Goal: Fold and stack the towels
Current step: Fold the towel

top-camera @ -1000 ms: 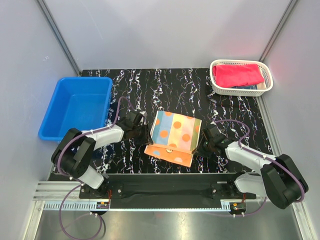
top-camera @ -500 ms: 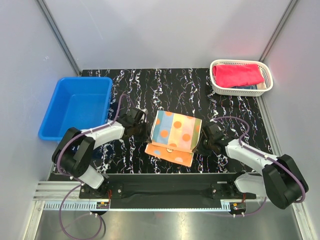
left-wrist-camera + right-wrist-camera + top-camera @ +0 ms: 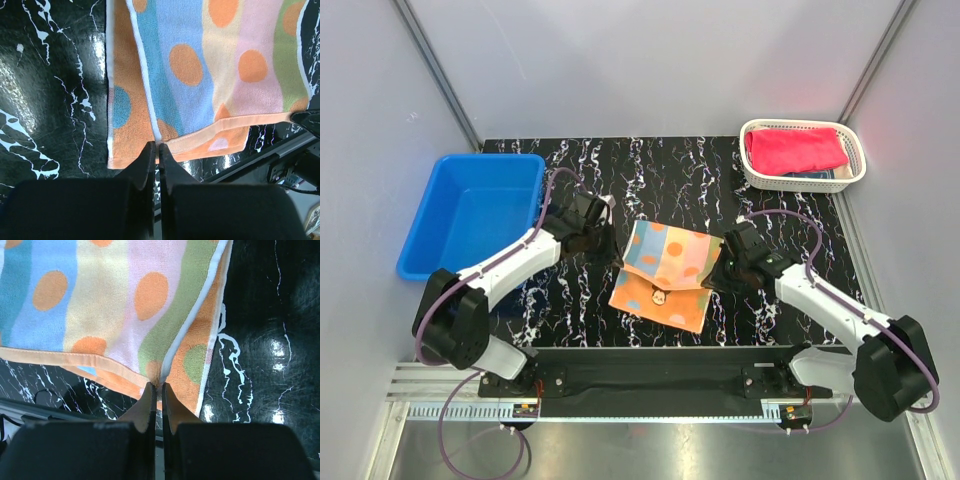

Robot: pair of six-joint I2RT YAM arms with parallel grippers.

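Observation:
An orange-peach towel (image 3: pixel 660 298) with pastel stripes and orange dots lies folded at the table's middle. My left gripper (image 3: pixel 616 243) is shut on the left corner of its upper layer (image 3: pixel 200 65), fingertips pinching the white-trimmed edge. My right gripper (image 3: pixel 717 272) is shut on the right corner of the same layer (image 3: pixel 115 300). The upper layer hangs raised between them over the orange lower layer (image 3: pixel 200 365). A pink-red towel (image 3: pixel 795 149) lies in the white basket; a bit of dark teal cloth (image 3: pixel 812 176) shows under it.
A blue plastic bin (image 3: pixel 480 210) stands at the left edge of the black marbled table (image 3: pixel 650 170). The white basket (image 3: pixel 752 172) sits at the back right corner. Grey walls close in on both sides.
Both grippers have moved away from the arm bases and a little up, carrying the towel's upper layer with them. More of the orange lower layer shows at the near side.

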